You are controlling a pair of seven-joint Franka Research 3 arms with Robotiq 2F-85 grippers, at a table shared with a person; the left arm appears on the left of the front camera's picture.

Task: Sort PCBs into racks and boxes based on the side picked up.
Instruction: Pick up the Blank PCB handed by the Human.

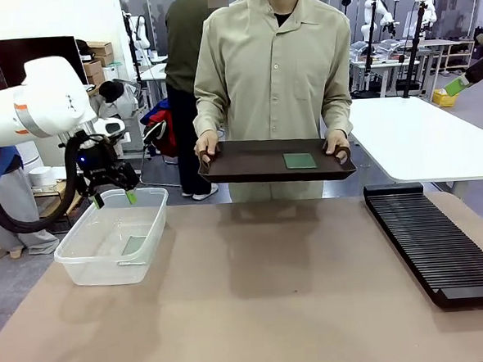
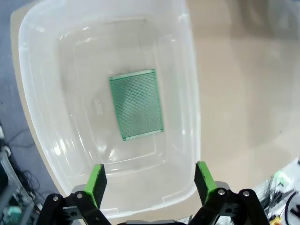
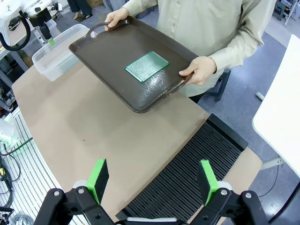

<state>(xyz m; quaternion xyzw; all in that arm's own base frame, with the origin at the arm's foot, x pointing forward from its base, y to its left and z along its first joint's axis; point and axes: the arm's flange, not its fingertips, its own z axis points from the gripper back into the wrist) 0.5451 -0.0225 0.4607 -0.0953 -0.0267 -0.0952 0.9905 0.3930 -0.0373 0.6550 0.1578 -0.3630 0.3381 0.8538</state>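
Two grippers, both mine, both spread wide and gripping nothing.

1. Left gripper [image 1: 115, 197] [image 2: 150, 168]: I am hovering it over the box, with the green pads well apart and pointing down into it.

2. Box [image 1: 107, 269] [image 2: 187, 70] [image 3: 56, 52]: a clear plastic tub, sitting on the left part of the table [image 1: 274, 310].

3. First board [image 1: 133, 245] [image 2: 137, 104]: green, lying flat on the floor of the box near its middle and touching no wall.

4. Tray [image 1: 248, 160] [image 3: 108, 47]: dark brown. A person is holding it roughly level above the far edge of the table, gripping it with one hand [image 1: 207, 144] [image 3: 117, 18] at its left end and the other hand [image 1: 336, 146] [image 3: 199, 70] at its right end.

5. Second board [image 1: 299, 160] [image 3: 146, 66]: green, lying flat on the tray, right of its middle in the front view and nearer the other hand.

6. Rack [image 1: 438, 243] [image 3: 187, 173]: black and closely slotted, lying on the right part of the table and running from the far edge toward me.

7. Right gripper [image 3: 152, 171]: I am holding it up above the table with the green pads apart. The rack is lying beneath its fingers, and the tray is farther out.
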